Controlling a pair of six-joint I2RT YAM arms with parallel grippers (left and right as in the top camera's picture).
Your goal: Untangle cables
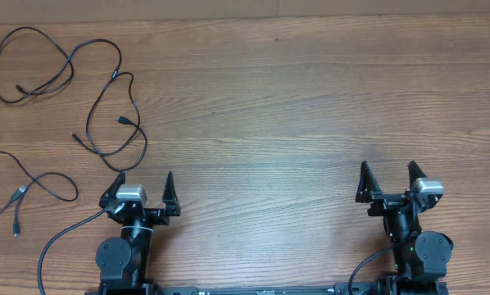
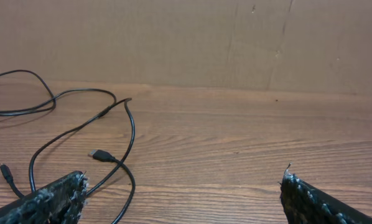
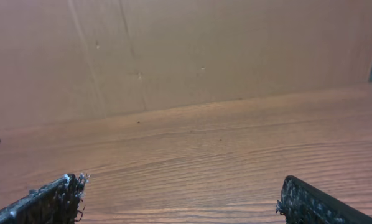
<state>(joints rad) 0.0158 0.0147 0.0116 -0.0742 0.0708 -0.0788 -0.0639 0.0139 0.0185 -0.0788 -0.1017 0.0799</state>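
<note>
I am looking at two cables [image 1: 68,59] lying as separate strands on the left side of the table [image 1: 294,106], and I am getting only the upper one whole. The lower cable [image 1: 24,170] is running off the left edge of the overhead view, its two small plugs sitting near that edge, one above the other. The upper cable [image 1: 118,59] is looping in the far left corner, its long run stretching left to right. Its nearer part [image 1: 135,105] is running mostly far to near and bending back on itself. Where these two parts meet, the strands are joined.

In the left wrist view a flat plug [image 2: 99,154] is pointing left, probably on the upper cable, and a strand is passing just beside the left finger [image 2: 55,199]. The right wrist view is giving me only a sliver of black cord at its left edge.

The left gripper [image 1: 143,179] is hanging spread wide with nothing between its fingers, just near of the upper cable's lowest bend. The right gripper [image 1: 387,169] is equally spread and empty, well apart from every strand. A thicker arm cable [image 1: 61,233] is curving beside the left arm, and a cardboard wall [image 2: 236,37] is closing off the far side.
</note>
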